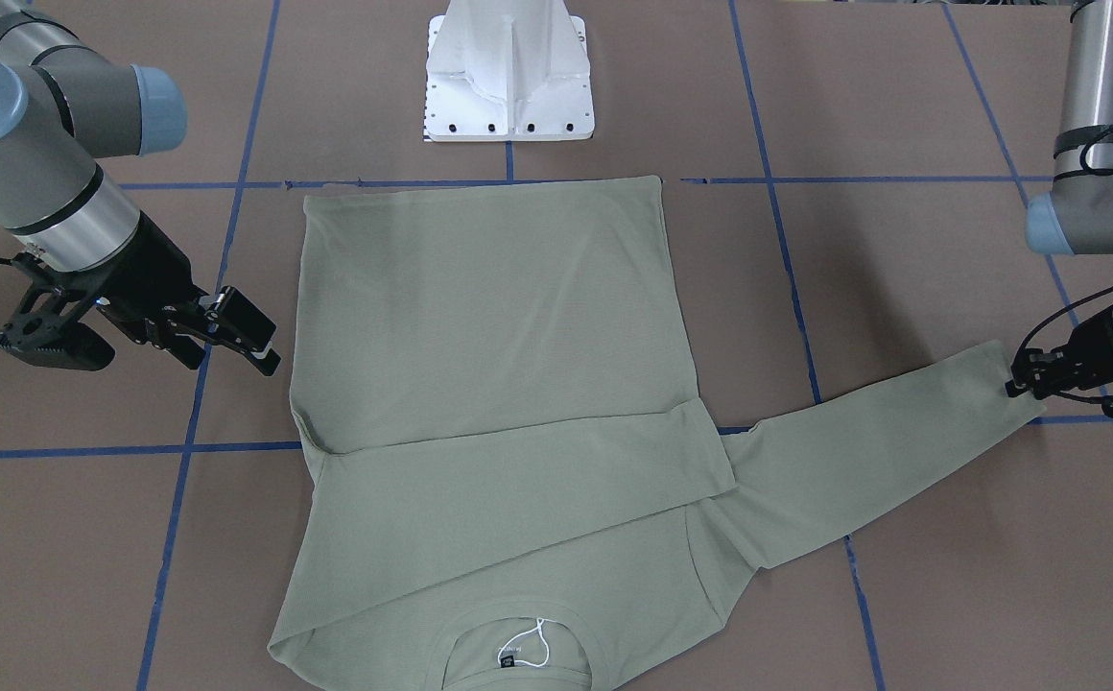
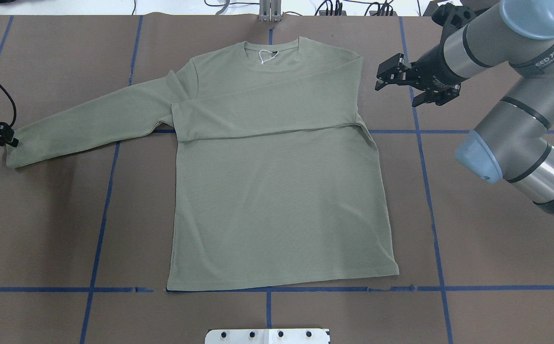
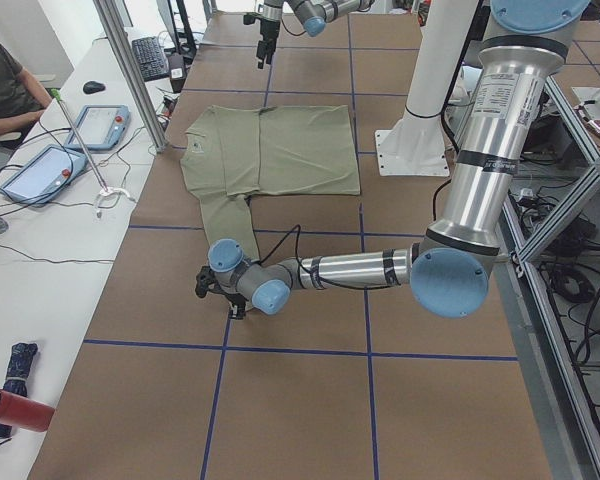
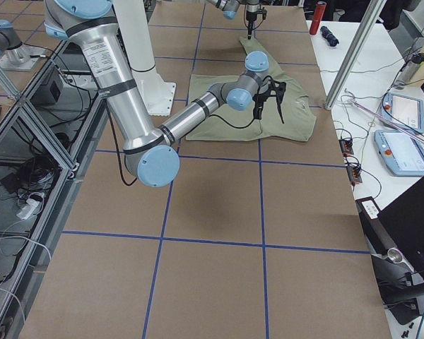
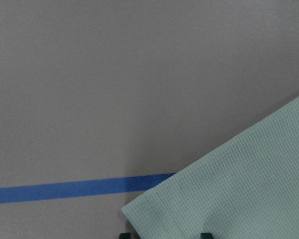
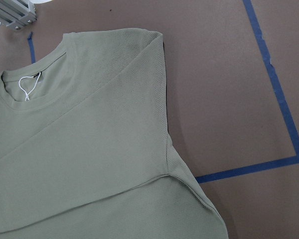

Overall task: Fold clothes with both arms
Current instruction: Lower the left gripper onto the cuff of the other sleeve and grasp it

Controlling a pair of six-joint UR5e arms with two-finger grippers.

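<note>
The sage-green long-sleeved knit shirt [image 2: 277, 191] is lying flat in the middle of the brown paper-covered worktop [image 2: 473, 239], with its collar pointing away from the robot. One sleeve [image 2: 267, 117] is already lying folded across the chest, while the other sleeve [image 2: 90, 119] is stretching out towards the robot's left. The sleeve-folding step therefore looks to be in hand and about half done.

The left hand [image 2: 5, 137] is sitting low at the cuff [image 5: 229, 199] of the outstretched sleeve. Its fingertips [image 5: 205, 235] are showing apart on either side of the cuff corner (only just, at the wrist view's bottom edge). The right hand [image 2: 383, 76] is hovering beside the shirt's shoulder on the robot's right, jaws apart and holding nothing.

Next, the left hand probably needs to clamp the cuff, lift it and carry it across the chest, laying it flat over the first sleeve.
</note>
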